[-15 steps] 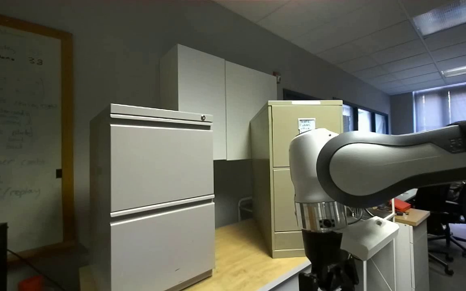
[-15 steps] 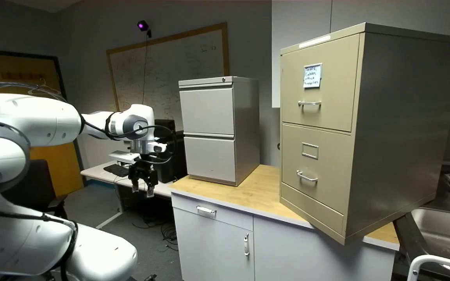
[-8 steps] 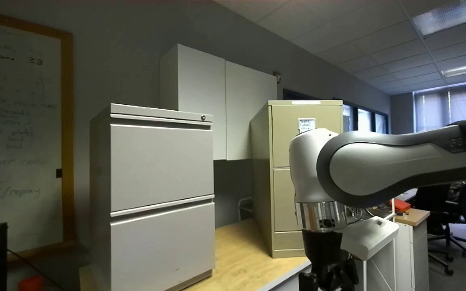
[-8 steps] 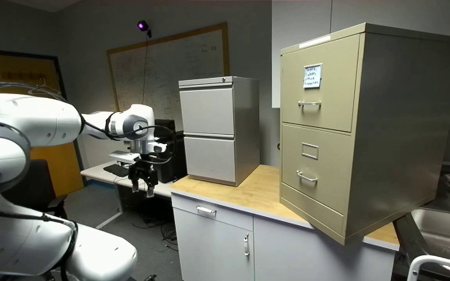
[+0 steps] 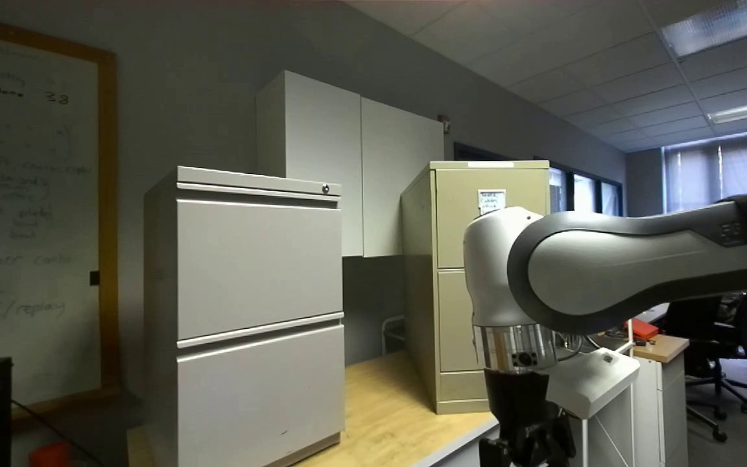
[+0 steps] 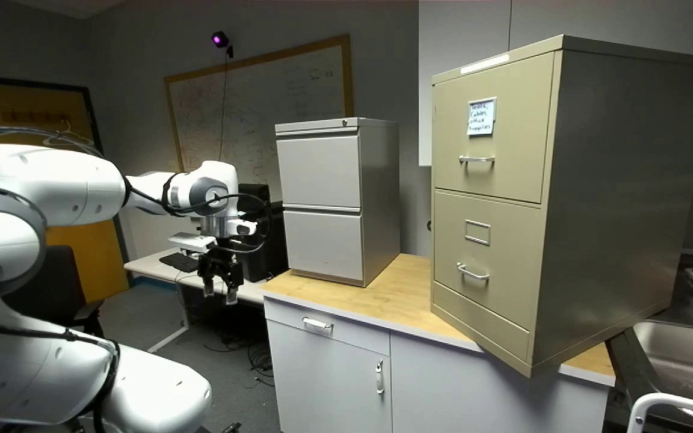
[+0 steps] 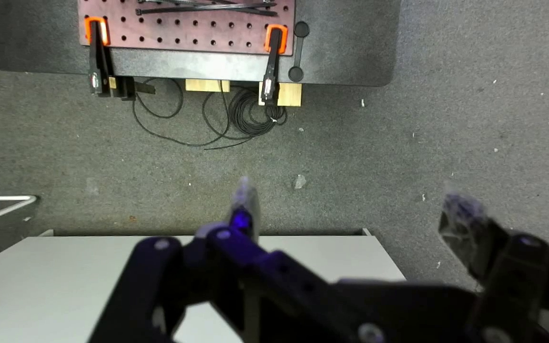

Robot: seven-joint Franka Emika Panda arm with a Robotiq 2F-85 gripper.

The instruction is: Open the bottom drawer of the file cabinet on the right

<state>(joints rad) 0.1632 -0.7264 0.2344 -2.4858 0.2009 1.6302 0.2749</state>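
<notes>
While the arm [image 6: 82, 186] reached out with its wrist bent down, the fingers [image 7: 465, 233] hung in mid-air, spread wide, grey floor [image 7: 360, 157] showing through the gap in the wrist view. Bottom drawer [image 6: 503, 258]: lower of two in the beige file cabinet [image 6: 605, 198], pushed in, front flush with the upper drawer [image 6: 503, 177]. Its pull handle [image 6: 473, 273] sat below a label holder [image 6: 477, 222], well apart from the fingers in an exterior view. Upper drawer carried a handwritten label [image 6: 480, 116].

File cabinet stood upright on the wood surface [image 6: 376, 300], near front corner jutting past the edge, sink [image 6: 683, 343] near it. Grey two-drawer cabinet [image 6: 322, 174] stood on the same surface, drawers closed. In an exterior view, the arm hid part of the file cabinet's front; white cupboards [image 5: 325, 149] hung on the wall behind.

Wrist view also caught a cable coil [image 7: 250, 128] on the floor, plus two orange-and-black clamps [image 7: 272, 62] on the edge of a reddish perforated plate [image 7: 168, 31].
</notes>
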